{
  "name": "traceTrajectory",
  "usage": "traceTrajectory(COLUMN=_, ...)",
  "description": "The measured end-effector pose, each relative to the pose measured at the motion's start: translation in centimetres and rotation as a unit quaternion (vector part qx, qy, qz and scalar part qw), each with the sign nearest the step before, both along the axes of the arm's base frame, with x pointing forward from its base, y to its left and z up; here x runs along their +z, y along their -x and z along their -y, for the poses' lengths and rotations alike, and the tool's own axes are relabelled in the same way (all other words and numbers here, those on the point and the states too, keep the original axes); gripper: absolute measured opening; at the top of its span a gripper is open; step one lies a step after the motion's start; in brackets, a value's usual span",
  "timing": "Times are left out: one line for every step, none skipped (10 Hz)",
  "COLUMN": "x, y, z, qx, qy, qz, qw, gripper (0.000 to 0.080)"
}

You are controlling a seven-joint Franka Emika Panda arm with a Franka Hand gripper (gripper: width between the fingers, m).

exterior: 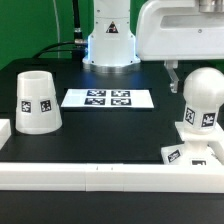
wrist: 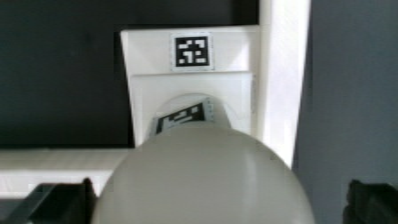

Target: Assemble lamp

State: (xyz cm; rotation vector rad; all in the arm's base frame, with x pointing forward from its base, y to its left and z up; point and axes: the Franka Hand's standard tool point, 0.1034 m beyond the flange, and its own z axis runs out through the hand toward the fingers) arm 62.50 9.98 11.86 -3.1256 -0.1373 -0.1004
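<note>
Gripper (wrist: 214,200) hangs open right over the bulb (wrist: 192,170), its dark fingers (wrist: 50,202) well apart, one on each side of the rounded dome and touching nothing that I can see. Below it the bulb stands upright on the base (wrist: 192,90), at the exterior view's right, just beside the front rail (exterior: 100,176); whether its neck is fully seated in the base cannot be told. As a judgement, the bulb is hard, hollow plastic. It looks light and stiff but smooth and curved, so pads closing high on the dome would likely squeeze it out. The widest band of the dome, or the straighter neck below, looks the safer hold, taken square and level. The base is raised, with a narrow stem between its foot and top plate, and may slide on the black table (exterior: 100,130) if the bulb is twisted. Farther off, at the exterior view's left, the shade (exterior: 36,100) stands alone with its wide end down, well apart from the other parts; thin-walled and tapered, it would probably want a hold across its narrow top. Beyond lies the marker board (exterior: 108,98).
</note>
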Motion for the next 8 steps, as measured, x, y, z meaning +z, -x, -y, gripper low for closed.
traceTrajectory(x=-0.01, y=0.0, z=0.05, qx=0.011, qy=0.001, qz=0.0, qw=1.0, gripper=0.0699)
traceTrajectory(x=-0.03, y=-0.01, z=0.17, qx=0.056, qy=0.004, qz=0.001, qw=0.998, gripper=0.0699)
traceTrajectory(x=-0.05, y=-0.02, z=0.21, qx=0.095, qy=0.007, qz=0.001, qw=0.995, gripper=0.0699)
traceTrajectory(x=-0.06, y=-0.02, z=0.27, qx=0.131, qy=0.01, qz=0.001, qw=0.991, gripper=0.0699)
traceTrajectory(x=-0.08, y=-0.02, z=0.32, qx=0.173, qy=0.012, qz=0.002, qw=0.985, gripper=0.0699)
traceTrajectory(x=-0.04, y=-0.2, z=0.36, qx=0.24, qy=0.022, qz=0.007, qw=0.97, gripper=0.0699)
traceTrajectory(x=-0.01, y=-0.24, z=0.21, qx=0.291, qy=0.034, qz=0.008, qw=0.956, gripper=0.0699)
traceTrajectory(x=0.0, y=-0.21, z=-0.1, qx=0.329, qy=0.042, qz=0.008, qw=0.943, gripper=0.0699)
